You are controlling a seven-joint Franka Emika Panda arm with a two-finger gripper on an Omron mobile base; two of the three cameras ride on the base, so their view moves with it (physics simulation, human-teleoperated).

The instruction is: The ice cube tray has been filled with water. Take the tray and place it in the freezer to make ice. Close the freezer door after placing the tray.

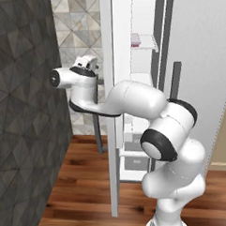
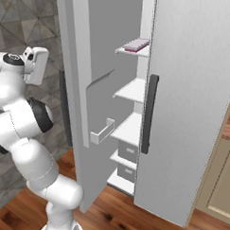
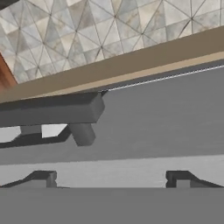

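The ice cube tray [image 2: 136,44], a flat pale slab with a pinkish grid, lies on the top white shelf inside the freezer [image 2: 132,89]; it also shows as the tray [image 1: 135,40] from the left side. The freezer door [image 2: 85,87] stands swung open. My gripper [image 3: 111,181] is on the door's outer side, open, with nothing between its fingertips [image 3: 43,179]. It faces the grey door face by the top end of the dark bar handle [image 3: 48,109]. From the left base camera the gripper [image 1: 94,69] sits by the door's edge [image 1: 110,110].
The dark patterned wall [image 1: 21,115] stands close on the left of the arm. The neighbouring fridge door [image 2: 193,92] is shut, with its dark handle [image 2: 149,113]. A beige cabinet [image 2: 223,183] is at the far right. Wooden floor [image 1: 76,182] lies below.
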